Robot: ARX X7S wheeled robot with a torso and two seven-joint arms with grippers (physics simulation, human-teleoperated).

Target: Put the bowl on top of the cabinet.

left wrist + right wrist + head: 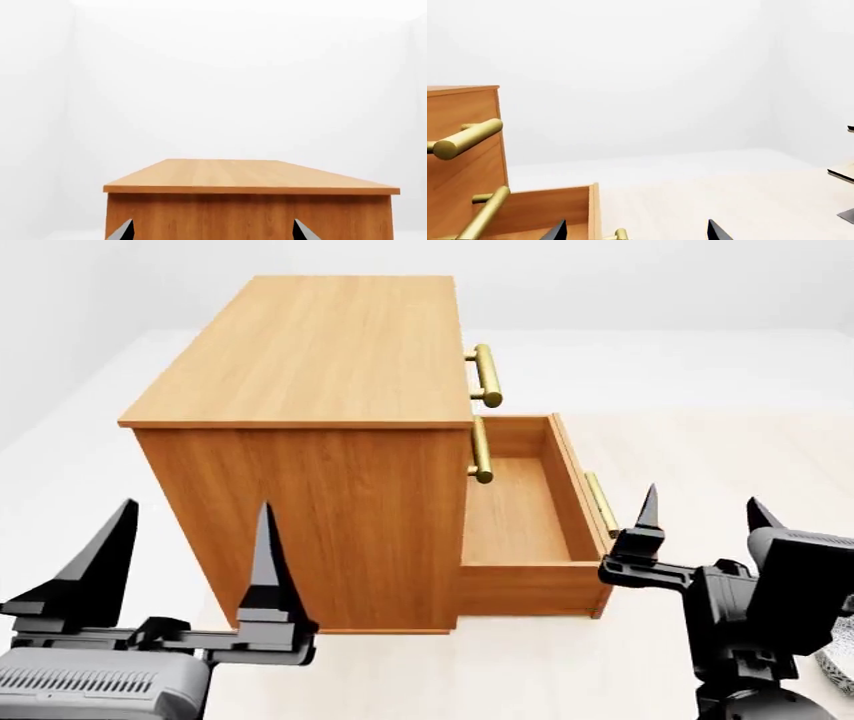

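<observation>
Left hand (194, 545) open, empty, facing cabinet (300, 350) side; right hand (705, 510) open, empty, beside pulled-out bottom drawer (527, 510).

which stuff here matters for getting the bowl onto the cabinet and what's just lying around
For the job:
cabinet, its flat top bare
left gripper, open
right gripper, open
bowl: partly in view at the head view's right edge

Just there:
pulled-out bottom drawer, nothing visible inside
brass handles
</observation>
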